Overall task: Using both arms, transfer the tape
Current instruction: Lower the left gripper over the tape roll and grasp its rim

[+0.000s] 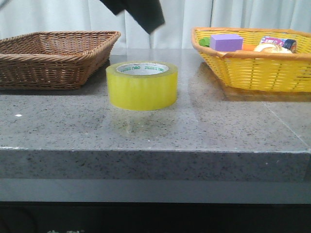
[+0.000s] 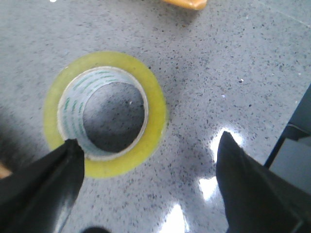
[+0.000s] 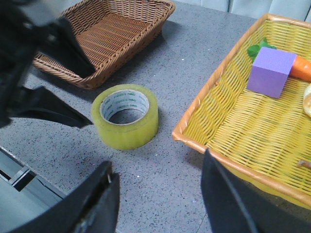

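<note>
While the tape (image 2: 104,111) lies flat on the surface, we should shift our left gripper (image 2: 148,182), jaws spread, toward ten o'clock to straddle its wall.

Left gripper (image 2: 148,187): two broad, wedge-shaped fingers (image 2: 46,191), glossy black plastic with soft highlights along the edges, tapering to blunt points. No markings or screws visible on them.

Right gripper (image 3: 158,199): same pattern, two thick black fingers (image 3: 97,204) with angled inner faces (one shows a tiny pale fleck near its tip, too small to identify).

Left arm (image 3: 36,63): black, angular housing with flat facets. From the front camera it shows only as a blurred dark slab (image 1: 138,12).
</note>
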Controlling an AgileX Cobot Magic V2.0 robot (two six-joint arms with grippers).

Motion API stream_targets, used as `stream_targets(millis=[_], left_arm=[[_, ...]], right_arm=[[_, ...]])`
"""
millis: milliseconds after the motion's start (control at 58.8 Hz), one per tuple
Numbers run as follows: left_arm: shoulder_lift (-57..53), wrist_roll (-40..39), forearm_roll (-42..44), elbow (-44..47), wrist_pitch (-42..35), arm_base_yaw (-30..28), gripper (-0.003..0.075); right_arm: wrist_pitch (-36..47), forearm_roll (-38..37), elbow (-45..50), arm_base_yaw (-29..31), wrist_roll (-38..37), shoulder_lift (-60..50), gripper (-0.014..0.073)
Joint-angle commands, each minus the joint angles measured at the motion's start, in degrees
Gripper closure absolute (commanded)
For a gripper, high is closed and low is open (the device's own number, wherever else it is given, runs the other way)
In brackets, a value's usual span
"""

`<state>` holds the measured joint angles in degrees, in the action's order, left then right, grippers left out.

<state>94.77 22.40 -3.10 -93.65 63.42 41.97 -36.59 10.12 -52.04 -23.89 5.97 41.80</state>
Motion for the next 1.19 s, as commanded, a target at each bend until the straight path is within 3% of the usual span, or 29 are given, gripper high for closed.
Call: stream_targets(millis=[0,340,817,868,1055,1174], left_arm=[[1.5,1.1,-1.1,-5.3,1.1,0.3,0.0171],[13.0,1.1,-1.1,-14.6,7.1,0.3,0.0171],[18.3,1.1,-0.9,-15.2,8.5,-0.6,0.0183],[18.3,1.1,-0.9,-15.5,9.3,-0.6,0.0225],[18.2,1.1,-1.0,-16.2,10.1,-0.6,0.0509],[18.2,0.9,-1.0,-16.4,10.1,-0.6,0.0615]], right_arm=[[4.0,0.4,-1.5,0.2,0.0,-0.1,0.0181],[4.0,0.4,-1.5,0.2,0.0,-0.1,0.0181],[4.0,0.4,-1.5,0.2,0.0,-0.1,0.0181],[4.0,0.4,-1.5,0.2,0.0,-0.1,0.0181],[4.0,0.4,-1.5,0.2,0.0,-0.1,0.0181],[4.0,0.4,-1.5,0.2,0.0,-0.1,0.0181]])
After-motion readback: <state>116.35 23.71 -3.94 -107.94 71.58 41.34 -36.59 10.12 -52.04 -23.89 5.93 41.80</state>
